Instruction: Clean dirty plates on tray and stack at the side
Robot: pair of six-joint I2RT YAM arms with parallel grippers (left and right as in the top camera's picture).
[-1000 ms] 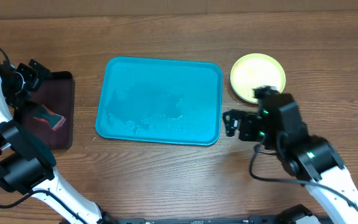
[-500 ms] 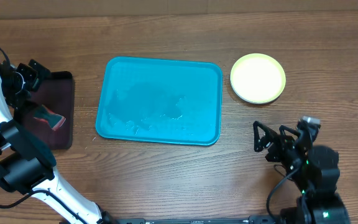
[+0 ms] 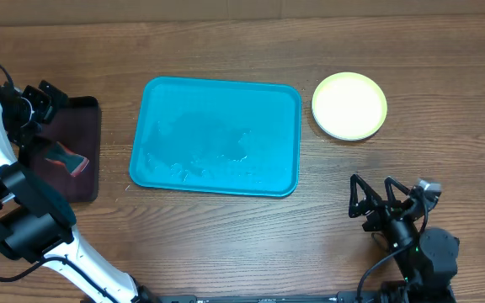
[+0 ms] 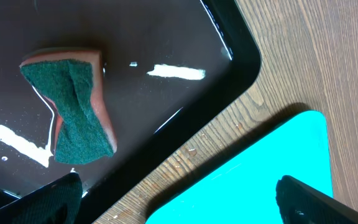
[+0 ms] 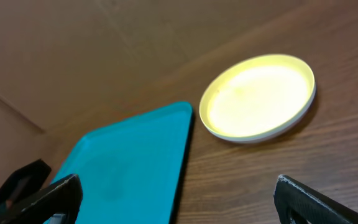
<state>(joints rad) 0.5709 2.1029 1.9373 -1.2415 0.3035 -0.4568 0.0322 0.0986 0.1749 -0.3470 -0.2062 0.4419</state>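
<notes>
1. One brown wooden table carries everything; both of my arms work from its near edge.
2. The large turquoise-blue rectangular plastic tray lies in the middle of the table. It has no plate on it, only a wet-looking film. I judge it stiff and light but broad and awkward, best taken by its raised rim.
3. The smaller dark maroon-black tray lies just to the left of it, apart from it.
4. The round shallow plastic plate with a yellow-green rim and a pale centre sits on the table just beside the turquoise tray's right far corner, not touching it.
   - I see no red smears on it.
   - I cannot tell whether other plates lie stacked beneath it.
   - I expect it to be light, stiff and hard to break, but smooth and perhaps damp, so slippery.
   - The rim is the place to take hold, one finger over the lip and one under, at the side nearest me.
5. My right end effector hangs spread wide and empty, near the table's front edge and well apart from the plate. My left end effector is likewise released, over the dark tray's edge, grasping nothing.
6. The green-and-pink sponge lies bent on the dark tray, soft and easily squeezed.
</notes>
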